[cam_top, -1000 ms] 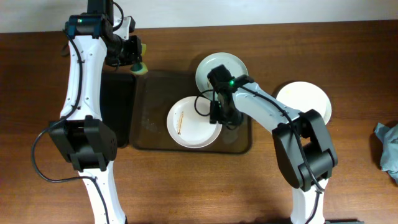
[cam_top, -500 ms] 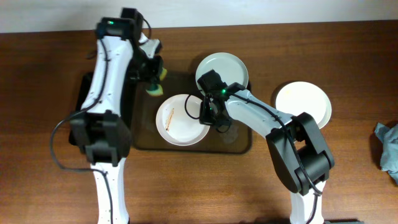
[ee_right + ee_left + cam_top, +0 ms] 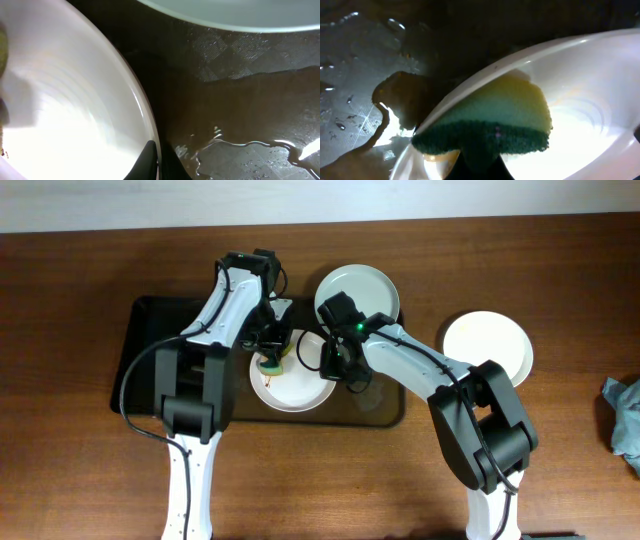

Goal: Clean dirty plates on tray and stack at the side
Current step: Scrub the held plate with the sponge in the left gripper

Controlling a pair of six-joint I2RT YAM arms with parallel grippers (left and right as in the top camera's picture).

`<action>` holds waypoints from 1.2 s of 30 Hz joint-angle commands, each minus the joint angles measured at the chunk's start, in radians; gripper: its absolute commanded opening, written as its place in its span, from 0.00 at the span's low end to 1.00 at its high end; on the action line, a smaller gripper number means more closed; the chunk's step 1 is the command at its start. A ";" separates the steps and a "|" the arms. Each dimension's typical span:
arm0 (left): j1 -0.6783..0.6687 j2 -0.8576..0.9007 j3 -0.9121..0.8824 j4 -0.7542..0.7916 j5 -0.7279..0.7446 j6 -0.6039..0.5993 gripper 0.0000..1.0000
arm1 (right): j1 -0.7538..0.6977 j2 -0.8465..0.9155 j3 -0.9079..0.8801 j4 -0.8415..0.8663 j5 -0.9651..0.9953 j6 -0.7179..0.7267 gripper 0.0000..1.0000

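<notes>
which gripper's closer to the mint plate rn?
Right. The right gripper pinches the right rim of the white plate, next to the mint plate. The left gripper, holding the sponge, is over that plate's left side, farther off.

The left tool has swung in from its place above the black tray and now presses its yellow-and-green sponge onto the left part of the white plate, covering the spot where the orange-brown smear showed. That plate, pinched at its right rim by the right tool, has slid a little leftward within the brown tray, the right tool going with it. The black tray, largely hidden under the left arm a second ago, now lies partly in the open.
</notes>
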State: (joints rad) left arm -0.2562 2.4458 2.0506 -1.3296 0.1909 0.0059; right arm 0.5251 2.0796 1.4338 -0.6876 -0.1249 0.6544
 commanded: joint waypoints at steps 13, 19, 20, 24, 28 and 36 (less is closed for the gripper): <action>-0.007 0.042 -0.222 0.311 -0.055 -0.035 0.01 | -0.004 0.009 -0.024 -0.010 0.030 0.002 0.04; -0.016 0.026 -0.298 0.343 -0.193 -0.143 0.01 | -0.004 0.009 -0.029 -0.003 0.032 0.002 0.04; -0.016 0.003 -0.298 0.344 -0.253 -0.207 0.01 | -0.004 0.009 -0.029 -0.003 0.032 0.002 0.04; -0.016 -0.035 -0.315 0.312 -0.429 -0.362 0.01 | -0.014 0.009 -0.031 -0.004 0.032 0.002 0.04; -0.016 -0.036 -0.481 0.417 -0.439 -0.406 0.01 | -0.016 0.009 -0.031 -0.003 0.032 0.002 0.04; -0.016 -0.036 -0.481 0.230 -0.026 -0.209 0.01 | -0.016 0.011 -0.031 0.001 0.032 0.002 0.04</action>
State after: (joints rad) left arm -0.2749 2.2456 1.6810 -1.0782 0.0078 -0.2909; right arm 0.5129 2.0800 1.4292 -0.6724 -0.1341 0.6720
